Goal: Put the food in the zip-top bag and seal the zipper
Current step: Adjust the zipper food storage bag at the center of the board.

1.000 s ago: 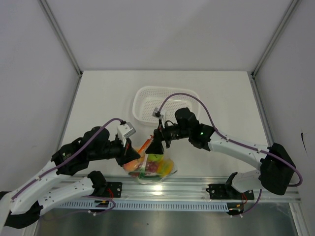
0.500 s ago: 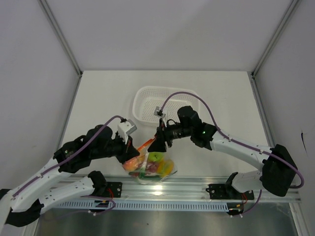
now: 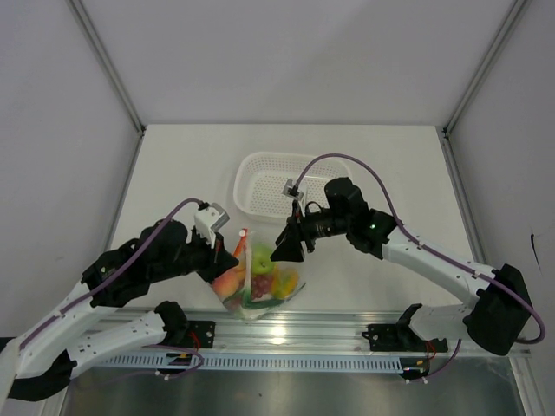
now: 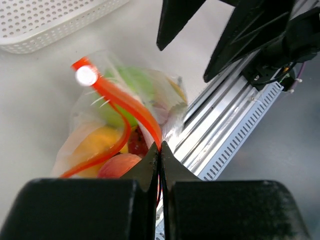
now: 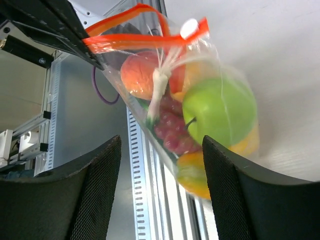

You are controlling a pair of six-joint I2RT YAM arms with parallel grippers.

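Note:
The clear zip-top bag [image 3: 257,284] hangs near the table's front edge, full of food: a green apple [image 5: 220,112], dark red grapes [image 5: 172,131], a peach [image 5: 141,72] and orange fruit [image 4: 95,141]. Its red-orange zipper [image 4: 125,107] runs along the top, with a white slider [image 4: 86,75] at one end. My left gripper [image 4: 160,148] is shut on the zipper's other end and holds the bag up. My right gripper [image 3: 285,244] stands open just right of the bag, its mesh pads [image 5: 97,185] apart from the plastic.
A white perforated basket [image 3: 251,186] sits behind the bag toward the table's middle. An aluminium rail [image 3: 347,329] with slotted cable duct runs along the near edge directly under the bag. Grey walls close in both sides.
The left gripper has lifted the zipper end, so the bag now hangs more upright. The right gripper has shifted slightly to the right, still close to the bag.

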